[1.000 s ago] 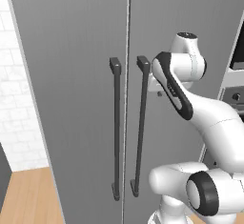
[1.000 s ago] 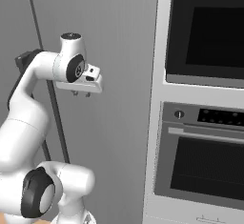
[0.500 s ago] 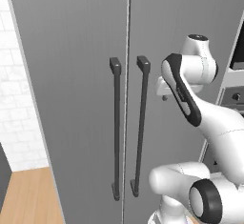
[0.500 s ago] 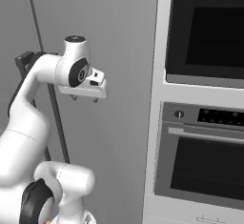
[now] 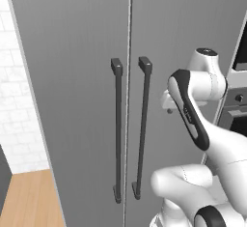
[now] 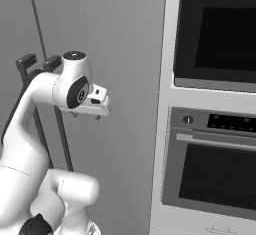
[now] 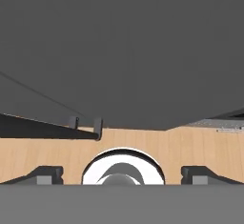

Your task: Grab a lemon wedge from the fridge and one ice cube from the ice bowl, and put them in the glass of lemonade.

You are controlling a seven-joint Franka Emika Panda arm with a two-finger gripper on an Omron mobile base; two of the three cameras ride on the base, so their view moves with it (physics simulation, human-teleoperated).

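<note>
Fridge point(image 5: 87, 76) doors shut, its 2 bar handles point(image 5: 144, 129) just left of the spread, empty claw point(image 6: 85, 115).

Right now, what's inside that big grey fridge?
Nothing inside can be seen: both doors of the fridge are closed, the two dark bar handles side by side at the middle seam. The gripper hangs in front of the right door, jaws open and empty.

A built-in oven point(image 6: 212, 176) with a dark glass door sits in a pale cabinet column. Directly above the oven is a second dark-windowed appliance point(image 6: 217, 36). Well left of the oven, white wall tiles point(image 5: 17, 120) meet a wooden floor point(image 5: 31, 199).
</note>
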